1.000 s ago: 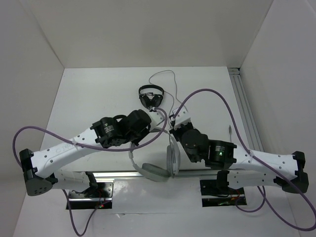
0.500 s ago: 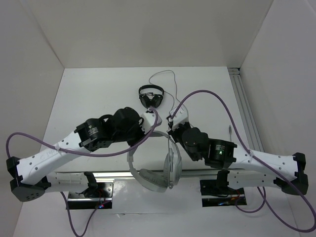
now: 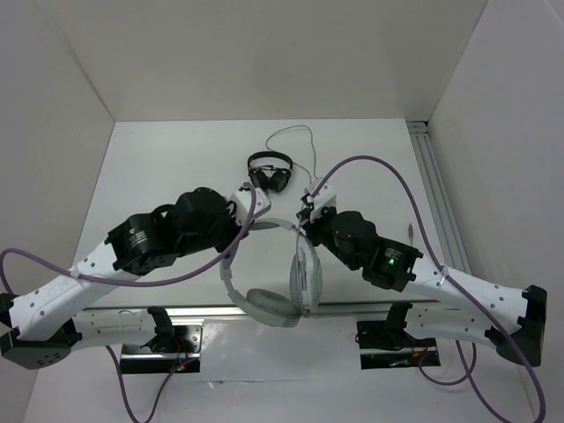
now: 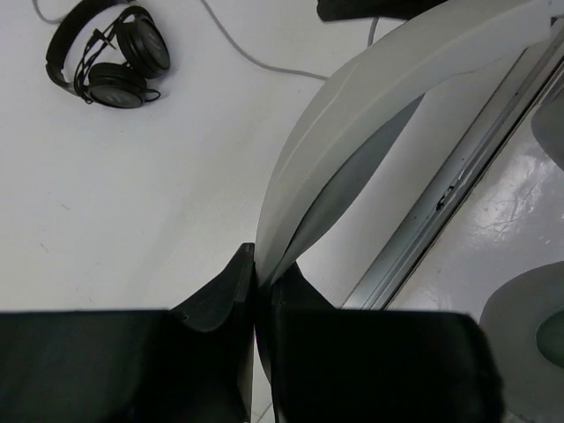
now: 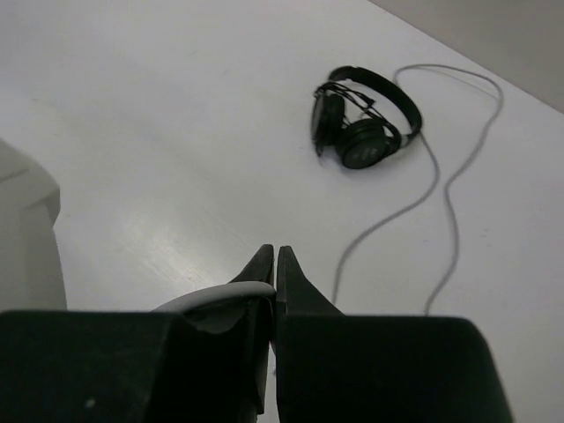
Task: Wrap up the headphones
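- Pinching the edge of the wide headband (image 4: 335, 115), the left fingers (image 4: 225, 291) are clamped on it with no gap showing. I'd leave that grip alone, since it's the anchor for the whole wrap.
- Big light grey headphones (image 3: 264, 307) hang between the two arms over the near edge of the counter (image 3: 159, 167). The band arches up and the padded cups (image 3: 306, 269) sit down by the arm bases. They look lifted rather than resting, but I can't tell if the cups touch anything.
- Small black headphones (image 3: 269, 172) sit further back in the middle, apart from both arms. Not our job, so steer clear.
- Thin grey cable (image 3: 310, 163) trails toward the back of the counter in a loop, passing just beside the black pair. That's the bit to wind round the band, so I'd gather it gently and not drag the black set along.
- Right fingers (image 5: 295, 286) are pressed together too, with a strip of light grey band passing in front of them, so only the left side seems held. I reckon this side needs to open, pick the cable up close to its cup, then lay the turns snug, not yanked.
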{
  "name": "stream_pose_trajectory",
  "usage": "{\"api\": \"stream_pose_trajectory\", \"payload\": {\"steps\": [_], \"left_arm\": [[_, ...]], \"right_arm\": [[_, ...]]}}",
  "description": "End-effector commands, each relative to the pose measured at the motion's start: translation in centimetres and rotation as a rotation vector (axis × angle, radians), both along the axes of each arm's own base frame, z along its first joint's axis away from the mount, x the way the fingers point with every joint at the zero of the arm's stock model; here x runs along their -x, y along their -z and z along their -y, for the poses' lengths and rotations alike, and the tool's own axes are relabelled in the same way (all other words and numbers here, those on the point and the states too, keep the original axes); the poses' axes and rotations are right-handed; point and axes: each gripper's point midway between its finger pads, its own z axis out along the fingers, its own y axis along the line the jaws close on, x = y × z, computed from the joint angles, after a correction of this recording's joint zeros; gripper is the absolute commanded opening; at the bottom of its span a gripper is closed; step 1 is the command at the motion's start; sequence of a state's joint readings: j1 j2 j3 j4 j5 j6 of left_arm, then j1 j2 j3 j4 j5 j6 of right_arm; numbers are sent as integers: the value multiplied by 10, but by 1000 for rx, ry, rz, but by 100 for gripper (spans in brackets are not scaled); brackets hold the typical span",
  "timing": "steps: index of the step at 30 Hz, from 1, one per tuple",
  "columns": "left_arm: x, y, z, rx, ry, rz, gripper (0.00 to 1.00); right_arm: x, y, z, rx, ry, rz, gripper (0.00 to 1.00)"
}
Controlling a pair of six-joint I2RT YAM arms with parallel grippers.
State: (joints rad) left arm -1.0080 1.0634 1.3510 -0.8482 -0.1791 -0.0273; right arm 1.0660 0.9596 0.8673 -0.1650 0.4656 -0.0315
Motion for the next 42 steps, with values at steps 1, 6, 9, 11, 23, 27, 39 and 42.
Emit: {"api": "stream_pose_trajectory", "payload": {"steps": [1, 6, 9, 11, 23, 27, 39, 42], "left_arm": [[29, -90, 26, 350, 160, 90, 0], [29, -104, 29, 422, 144, 90, 0], [29, -126, 28, 493, 119, 101, 0], [17, -138, 21, 521, 25, 117, 0], [-17, -214, -22, 732, -344, 180, 0], [-32, -220, -27, 714, -453, 187, 0], [-26, -223, -48, 745, -507, 180, 0], [-21, -222, -46, 744, -482, 158, 0]], "right_arm": [[7, -9, -18, -128, -141, 4, 10], [28, -31, -51, -257, -339, 39, 42], [26, -28, -65, -282, -368, 40, 64], [16, -23, -73, -303, -359, 48, 71], [-43, 45, -125, -380, -387, -67, 73], [-57, 63, -141, -377, -393, -95, 71], [-59, 38, -92, -580, -399, -114, 72], [-83, 51, -58, -592, -73, -77, 76]]}}
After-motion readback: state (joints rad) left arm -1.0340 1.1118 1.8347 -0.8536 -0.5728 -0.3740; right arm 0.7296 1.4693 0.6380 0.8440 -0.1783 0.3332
